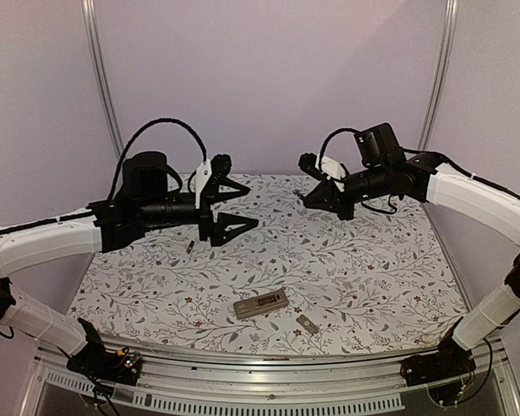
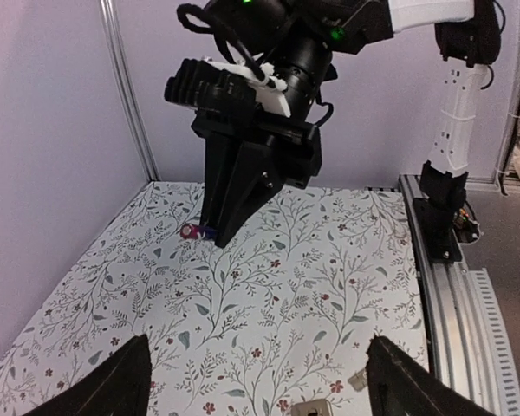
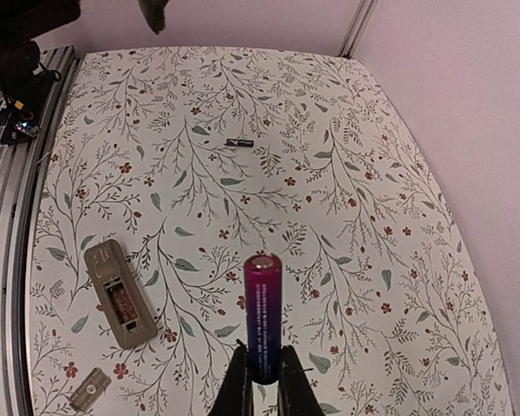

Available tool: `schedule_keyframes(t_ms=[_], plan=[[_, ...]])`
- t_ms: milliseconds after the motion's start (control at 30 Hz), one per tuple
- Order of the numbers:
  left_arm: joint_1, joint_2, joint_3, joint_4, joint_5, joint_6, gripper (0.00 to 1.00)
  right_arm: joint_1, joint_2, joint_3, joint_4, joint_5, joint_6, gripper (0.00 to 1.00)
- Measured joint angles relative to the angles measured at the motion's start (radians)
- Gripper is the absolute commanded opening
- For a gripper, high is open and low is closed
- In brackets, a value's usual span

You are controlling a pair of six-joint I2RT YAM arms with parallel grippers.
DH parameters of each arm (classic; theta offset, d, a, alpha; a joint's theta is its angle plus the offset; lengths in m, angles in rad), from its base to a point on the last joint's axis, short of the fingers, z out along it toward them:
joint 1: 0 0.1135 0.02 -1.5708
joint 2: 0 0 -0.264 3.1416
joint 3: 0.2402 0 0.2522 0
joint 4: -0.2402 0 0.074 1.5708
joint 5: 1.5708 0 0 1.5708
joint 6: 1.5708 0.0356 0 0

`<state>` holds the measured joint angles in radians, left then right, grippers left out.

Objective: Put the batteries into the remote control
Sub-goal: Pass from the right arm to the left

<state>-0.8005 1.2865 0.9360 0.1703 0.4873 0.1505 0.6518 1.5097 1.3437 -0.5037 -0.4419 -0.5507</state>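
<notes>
Your right gripper (image 3: 262,381) clamps a purple cylindrical battery (image 3: 263,316) raised well beyond the tan-backed slim rectangular remote (image 3: 119,295), second dark slim battery (image 3: 240,143) lies beyond-left of that remote, your left gripper (image 2: 260,381) gapes wide.

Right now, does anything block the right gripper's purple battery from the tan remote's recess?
Nothing visible. The right gripper holds the slim purple cylindrical battery; the tan-grey rectangular remote lies recess-up, its flat grey cover apart.
</notes>
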Motion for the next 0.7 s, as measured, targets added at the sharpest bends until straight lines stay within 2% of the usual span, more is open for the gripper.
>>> schedule_keyframes(t_ms=[100,233,333,500,700], plan=[[0.074,0.078,0.093,-0.007,0.074,0.026,0.84,0.0,0.038,0.063,0.004,-0.034,-0.127,0.0],[0.131,0.183,0.23,-0.028,0.122,0.033,0.84,-0.006,0.077,0.109,0.004,-0.082,-0.206,0.0],[0.139,0.216,0.27,-0.034,0.157,0.032,0.84,-0.015,0.087,0.109,-0.001,-0.107,-0.221,0.0],[0.139,0.257,0.316,-0.048,0.205,0.043,0.72,-0.022,0.103,0.109,0.001,-0.119,-0.223,0.0],[0.139,0.344,0.374,-0.085,0.257,0.097,0.65,-0.021,0.167,0.126,0.003,-0.107,-0.201,0.0]])
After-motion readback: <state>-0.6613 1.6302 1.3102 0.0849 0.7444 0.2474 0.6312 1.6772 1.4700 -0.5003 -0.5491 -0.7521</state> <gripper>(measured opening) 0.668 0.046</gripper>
